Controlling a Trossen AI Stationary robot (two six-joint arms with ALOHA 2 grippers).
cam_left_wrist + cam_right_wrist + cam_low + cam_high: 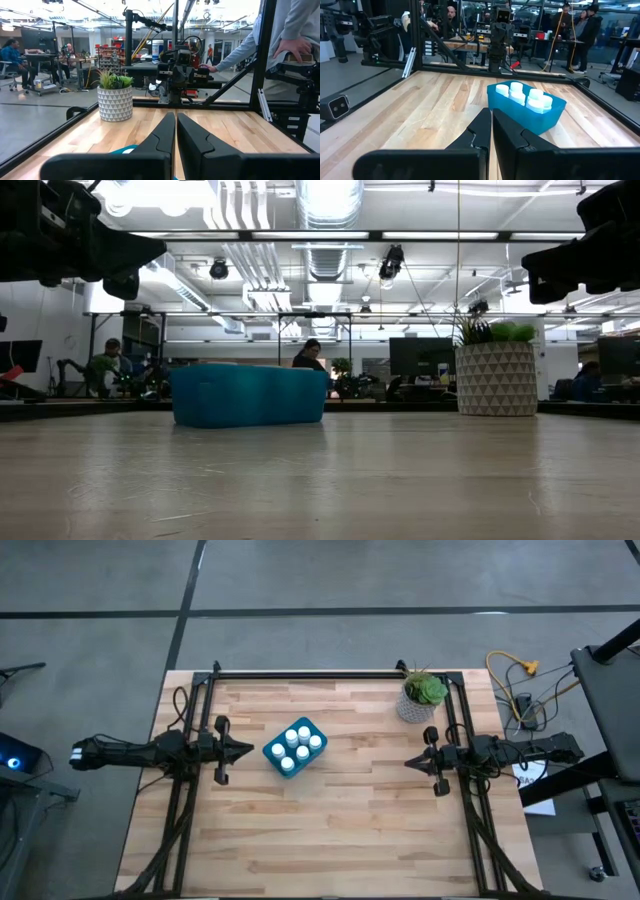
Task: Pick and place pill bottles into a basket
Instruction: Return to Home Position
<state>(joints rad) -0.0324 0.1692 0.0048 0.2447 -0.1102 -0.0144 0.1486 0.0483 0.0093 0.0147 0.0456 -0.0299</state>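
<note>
While the arms retract to their home pose, guide each one level and clear of the basket rim; judged from these views, both are at or close to that pose.

High view: the left gripper (248,749) sits at centre left of the frame and the right gripper (408,761) at centre right, tips facing each other across the table (350,840). The basket (272,752) lies just left of centre, near the left gripper's tip but apart from it. Its long axis runs diagonally from lower left to upper right. All six pill bottles (302,752) stand inside in two rows of three, caps up, so no bottle remains on the table. A plant pot (418,700) stands at upper right.

Low view: the basket (250,394) rests flat left of centre, the pot (497,378) to the right. Both arms hang dark in the upper corners, well above the table top.

Left wrist view: the fingers (162,131) are closed to a thin slit and grip nothing. A sliver of teal rim shows beside them.

Right wrist view: the fingers (481,125) are likewise pressed nearly together and empty. The basket (547,117) lies right of centre, bottles (536,100) upright, axes vertical. Avoid any drop in height: a low fingertip could nudge the basket.
</note>
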